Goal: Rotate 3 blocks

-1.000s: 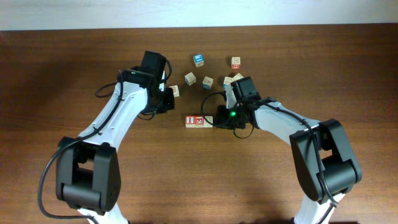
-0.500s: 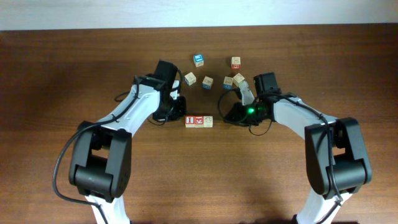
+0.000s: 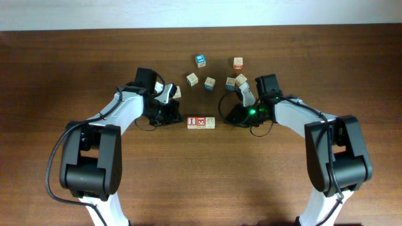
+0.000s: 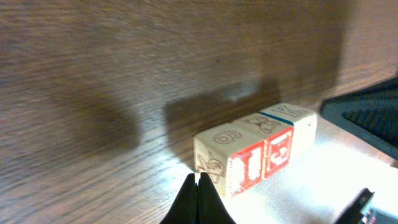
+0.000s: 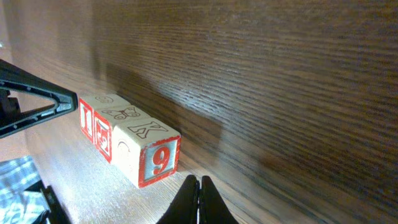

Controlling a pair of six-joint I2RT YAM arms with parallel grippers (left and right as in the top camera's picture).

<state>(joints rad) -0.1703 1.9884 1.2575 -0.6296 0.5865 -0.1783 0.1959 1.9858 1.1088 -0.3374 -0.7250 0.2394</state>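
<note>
Three blocks lie in a touching row on the table: a red-and-white one, a second red-and-white one and a cream one. In the left wrist view the row shows red faces toward the camera. My left gripper is shut and empty, its tip just short of the end cube. In the right wrist view the near cube shows a red 9. My right gripper is shut and empty a little to its right. Overhead, the left gripper and right gripper flank the row.
Loose cubes lie behind the row: a blue-faced cube, a cube with a red mark, a pale cube, a blue-printed cube, a pair by the right arm and one by the left wrist.
The right gripper has drawn back to the right from the row's end. The left arm has swung round, its gripper now low by the row's left end. The row has not moved.
</note>
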